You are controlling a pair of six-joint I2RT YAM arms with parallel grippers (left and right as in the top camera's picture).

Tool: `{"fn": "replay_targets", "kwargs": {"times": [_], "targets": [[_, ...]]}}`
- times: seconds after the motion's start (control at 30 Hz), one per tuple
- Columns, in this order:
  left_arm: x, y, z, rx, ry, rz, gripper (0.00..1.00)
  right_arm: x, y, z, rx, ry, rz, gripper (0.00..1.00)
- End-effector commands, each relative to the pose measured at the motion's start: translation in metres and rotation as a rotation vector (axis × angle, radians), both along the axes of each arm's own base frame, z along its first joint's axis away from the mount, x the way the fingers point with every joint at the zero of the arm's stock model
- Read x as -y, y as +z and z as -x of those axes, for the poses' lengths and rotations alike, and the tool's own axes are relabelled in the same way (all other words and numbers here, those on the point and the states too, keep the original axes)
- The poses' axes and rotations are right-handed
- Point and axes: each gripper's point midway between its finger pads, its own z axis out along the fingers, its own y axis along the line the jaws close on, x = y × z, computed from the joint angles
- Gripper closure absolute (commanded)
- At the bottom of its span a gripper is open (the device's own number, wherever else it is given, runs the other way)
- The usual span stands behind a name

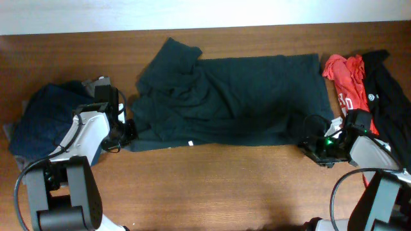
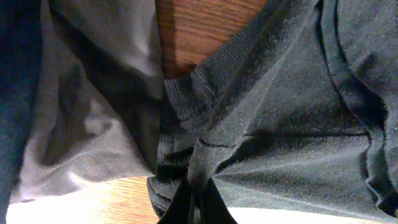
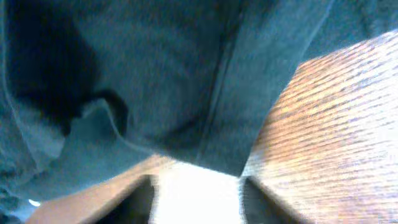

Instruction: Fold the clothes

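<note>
The green shirt (image 1: 237, 96) lies spread across the middle of the wooden table (image 1: 225, 186), a wide soft sheet. Its right half is fairly flat, and its left end is bunched into thick folds with one sleeve flipped up toward the far edge. The left gripper (image 1: 126, 130) sits at the shirt's near left corner. In the wrist view its dark fingers (image 2: 193, 208) are pressed together on a gathered pinch of the knit, just below the ribbed collar (image 2: 186, 93). Beside that lie the smooth grey shorts (image 2: 106, 106) and the navy piece (image 1: 45, 122), heaped at the table's left end. The right gripper (image 1: 311, 144) is at the near right corner. Its jaws stand apart (the wrist view is blurred), and the stitched hem (image 3: 217, 162) hangs just above the gap, not clamped. At the far right, a crumpled red shirt (image 1: 347, 80) with white print rests against a black garment (image 1: 388, 96).
</note>
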Motion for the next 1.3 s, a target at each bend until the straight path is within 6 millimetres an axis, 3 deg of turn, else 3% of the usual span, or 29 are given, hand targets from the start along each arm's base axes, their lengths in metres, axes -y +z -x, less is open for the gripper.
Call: {"fn": "replay_targets", "kwargs": {"times": [0.0, 0.2, 0.4, 0.57, 0.63, 0.73, 0.83, 1.07, 1.17, 1.27], "targets": [[-0.002, 0.000, 0.002, -0.003, 0.017, 0.005, 1.00, -0.003, 0.002, 0.001, 0.009, 0.039, 0.021, 0.36], [-0.002, 0.000, 0.002, -0.003, 0.017, 0.005, 1.00, 0.007, -0.011, -0.005, 0.009, -0.040, 0.060, 0.34], [-0.002, 0.000, 0.002, -0.003, 0.017, 0.005, 1.00, 0.011, -0.019, -0.011, 0.017, -0.072, 0.065, 0.50], [-0.002, 0.000, 0.002, -0.002, 0.017, 0.005, 1.00, 0.008, -0.023, -0.007, -0.005, -0.065, 0.061, 0.87], [-0.002, 0.000, 0.002, -0.002, 0.017, 0.005, 1.00, 0.005, -0.020, -0.009, 0.005, -0.062, 0.044, 0.96], [-0.002, 0.000, 0.002, -0.003, 0.017, 0.005, 1.00, 0.002, -0.008, -0.008, 0.009, -0.059, 0.021, 0.96], [-0.002, 0.000, 0.002, -0.003, 0.017, 0.005, 1.00, 0.008, 0.018, -0.005, -0.014, -0.079, 0.016, 0.96], [-0.002, 0.000, 0.002, -0.001, 0.017, 0.004, 1.00, 0.067, 0.084, -0.040, 0.147, -0.185, 0.184, 0.96], [-0.002, 0.000, 0.002, -0.001, 0.017, 0.004, 1.00, 0.079, 0.094, -0.054, 0.219, -0.200, 0.215, 0.96], [-0.002, 0.000, 0.002, -0.001, 0.017, 0.004, 1.00, 0.078, 0.093, -0.063, 0.239, -0.187, 0.221, 0.96]]}}
